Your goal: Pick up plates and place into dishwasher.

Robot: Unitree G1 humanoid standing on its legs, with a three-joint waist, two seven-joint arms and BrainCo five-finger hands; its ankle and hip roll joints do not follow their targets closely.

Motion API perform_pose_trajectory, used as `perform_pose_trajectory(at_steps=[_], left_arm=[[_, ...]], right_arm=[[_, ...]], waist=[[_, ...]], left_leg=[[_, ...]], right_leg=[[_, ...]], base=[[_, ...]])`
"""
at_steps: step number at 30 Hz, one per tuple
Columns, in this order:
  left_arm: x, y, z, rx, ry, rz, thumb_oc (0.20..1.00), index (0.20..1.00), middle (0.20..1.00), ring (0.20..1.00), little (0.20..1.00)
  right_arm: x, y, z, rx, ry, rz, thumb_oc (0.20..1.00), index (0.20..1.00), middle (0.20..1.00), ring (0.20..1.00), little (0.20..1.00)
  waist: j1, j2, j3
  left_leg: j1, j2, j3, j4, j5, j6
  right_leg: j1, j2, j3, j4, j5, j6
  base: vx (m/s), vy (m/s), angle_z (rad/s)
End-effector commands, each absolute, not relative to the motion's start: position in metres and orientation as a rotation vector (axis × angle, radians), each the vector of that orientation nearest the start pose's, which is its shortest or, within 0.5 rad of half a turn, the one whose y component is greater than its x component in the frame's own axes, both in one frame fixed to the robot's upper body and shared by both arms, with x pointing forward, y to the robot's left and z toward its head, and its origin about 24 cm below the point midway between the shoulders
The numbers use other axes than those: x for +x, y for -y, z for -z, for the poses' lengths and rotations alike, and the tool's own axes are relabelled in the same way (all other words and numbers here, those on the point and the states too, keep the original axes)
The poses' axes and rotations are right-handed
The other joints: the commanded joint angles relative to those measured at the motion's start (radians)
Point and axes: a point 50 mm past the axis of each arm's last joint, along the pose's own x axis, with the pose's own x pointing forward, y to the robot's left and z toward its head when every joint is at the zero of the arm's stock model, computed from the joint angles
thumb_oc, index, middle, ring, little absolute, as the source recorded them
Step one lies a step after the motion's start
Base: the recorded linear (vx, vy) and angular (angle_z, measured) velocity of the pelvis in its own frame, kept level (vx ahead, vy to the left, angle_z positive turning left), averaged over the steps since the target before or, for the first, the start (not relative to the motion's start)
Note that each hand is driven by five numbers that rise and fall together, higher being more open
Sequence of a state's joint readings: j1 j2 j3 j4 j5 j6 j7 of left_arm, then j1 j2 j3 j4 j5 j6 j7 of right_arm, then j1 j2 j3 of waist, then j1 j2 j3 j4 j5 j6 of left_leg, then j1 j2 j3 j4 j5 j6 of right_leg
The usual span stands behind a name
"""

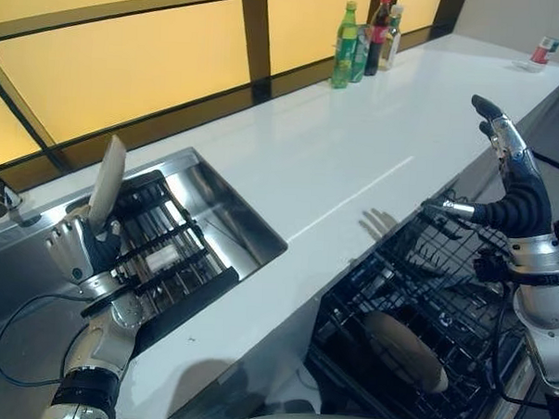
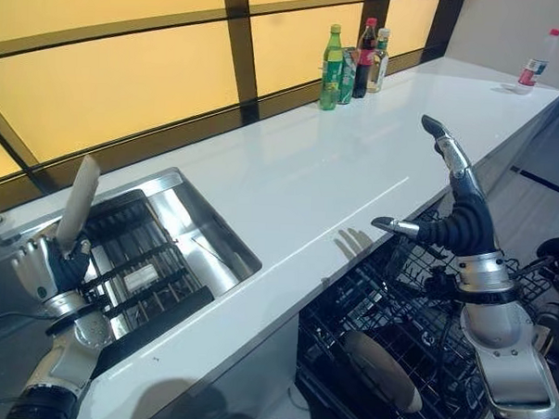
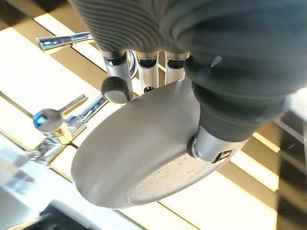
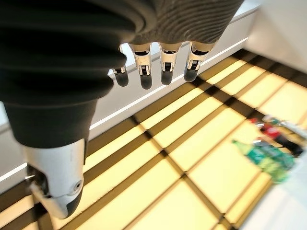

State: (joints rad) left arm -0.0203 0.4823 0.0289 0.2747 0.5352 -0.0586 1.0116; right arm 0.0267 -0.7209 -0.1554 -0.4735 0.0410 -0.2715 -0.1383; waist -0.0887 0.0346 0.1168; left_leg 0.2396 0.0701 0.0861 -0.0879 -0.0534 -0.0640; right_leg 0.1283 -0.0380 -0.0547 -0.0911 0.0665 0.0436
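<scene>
A grey-beige plate (image 1: 107,181) stands on edge above the sink (image 1: 226,207), pinched by my left hand (image 1: 76,246) between fingers and thumb; the left wrist view shows the plate's (image 3: 139,148) underside against the thumb. My right hand (image 2: 451,203) is raised above the dishwasher rack (image 2: 413,336), fingers straight and holding nothing; the right wrist view shows those fingers (image 4: 165,62) spread. A brown plate (image 2: 381,370) lies in the black wire rack of the open dishwasher, also visible as the plate (image 1: 405,350) in the left eye view.
A black dish rack (image 1: 157,255) sits in the steel sink. A chrome tap (image 3: 57,129) stands behind it. Several bottles (image 1: 366,42) stand at the back of the white counter (image 1: 356,148), and one small bottle (image 1: 548,43) at the far right corner.
</scene>
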Motion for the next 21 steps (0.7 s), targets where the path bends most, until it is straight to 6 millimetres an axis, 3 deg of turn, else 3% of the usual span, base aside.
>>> perform_pose_trajectory(at_steps=[1,12,17,21], left_arm=[[0.231,-0.280,-0.086,1.039,0.486,-0.780,0.200,0.200,0.200,0.200,0.200],[0.245,-0.238,-0.134,0.883,0.742,-0.553,0.200,0.200,0.200,0.200,0.200],[0.248,-0.215,-0.145,0.782,0.775,-0.328,0.200,0.200,0.200,0.200,0.200],[0.243,-0.185,-0.159,0.761,0.901,-0.058,0.200,0.200,0.200,0.200,0.200]], right_arm=[[0.207,0.214,-0.248,-0.659,0.993,-0.022,1.000,1.000,1.000,1.000,1.000],[0.214,0.198,-0.260,-0.631,1.044,-0.107,1.000,1.000,1.000,1.000,1.000],[0.216,0.189,-0.264,-0.634,1.068,-0.155,1.000,1.000,1.000,1.000,1.000],[0.218,0.183,-0.269,-0.654,1.081,-0.207,1.000,1.000,1.000,1.000,1.000]], waist=[[0.047,-0.065,-0.058],[0.065,-0.062,-0.074],[0.074,-0.061,-0.074],[0.079,-0.057,-0.075]], left_leg=[[-0.096,-0.011,-0.013,0.010,0.023,0.013],[-0.105,-0.022,-0.028,0.006,0.023,0.016],[-0.109,-0.027,-0.039,0.006,0.022,0.019],[-0.111,-0.030,-0.041,0.005,0.022,0.021]], right_leg=[[-0.011,-0.006,-0.003,0.084,-0.118,0.023],[-0.008,-0.005,-0.013,0.077,-0.113,0.025],[-0.009,-0.004,-0.016,0.077,-0.113,0.024],[-0.010,-0.005,-0.020,0.077,-0.113,0.028]], base=[[-0.05,0.002,0.12],[-0.04,0.012,0.05],[-0.04,0.012,0.04],[-0.05,0.017,0.01]])
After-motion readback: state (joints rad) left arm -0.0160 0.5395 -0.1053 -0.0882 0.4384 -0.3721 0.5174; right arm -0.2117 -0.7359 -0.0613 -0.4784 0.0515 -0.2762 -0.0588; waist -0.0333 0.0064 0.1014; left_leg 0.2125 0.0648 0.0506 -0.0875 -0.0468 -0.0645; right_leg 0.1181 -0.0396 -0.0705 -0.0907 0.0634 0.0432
